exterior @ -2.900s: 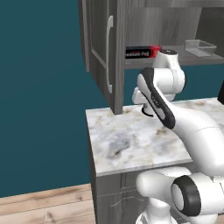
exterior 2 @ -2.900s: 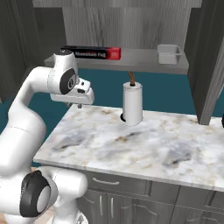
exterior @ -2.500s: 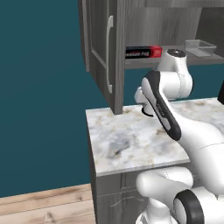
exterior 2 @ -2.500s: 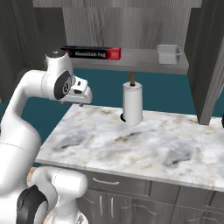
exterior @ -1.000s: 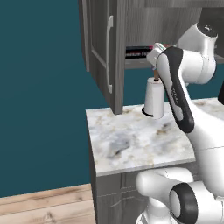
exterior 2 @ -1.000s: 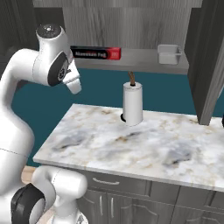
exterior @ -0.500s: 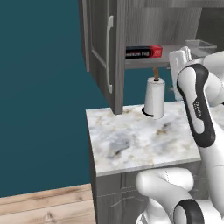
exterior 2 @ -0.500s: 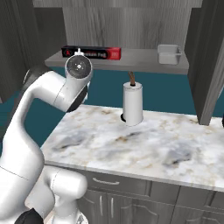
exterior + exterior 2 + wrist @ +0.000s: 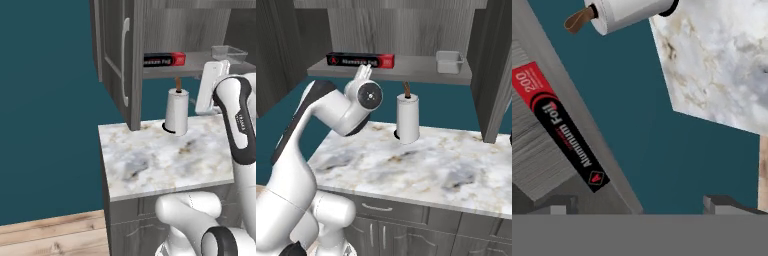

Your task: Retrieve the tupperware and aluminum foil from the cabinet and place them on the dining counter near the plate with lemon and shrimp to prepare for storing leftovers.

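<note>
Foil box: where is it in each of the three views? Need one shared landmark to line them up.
Left base view: foil box on the cabinet shelf, upper middle, red end right.
Right base view: foil box on the shelf's left end, upper left.
Hand view: foil box runs diagonally at left.
Shared landmark: paper-towel roll, standing below the shelf.

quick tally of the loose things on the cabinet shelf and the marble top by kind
foil box: 1, on the shelf
clear container: 1, on the shelf
paper towel roll: 1, on the marble top
total: 3
</note>
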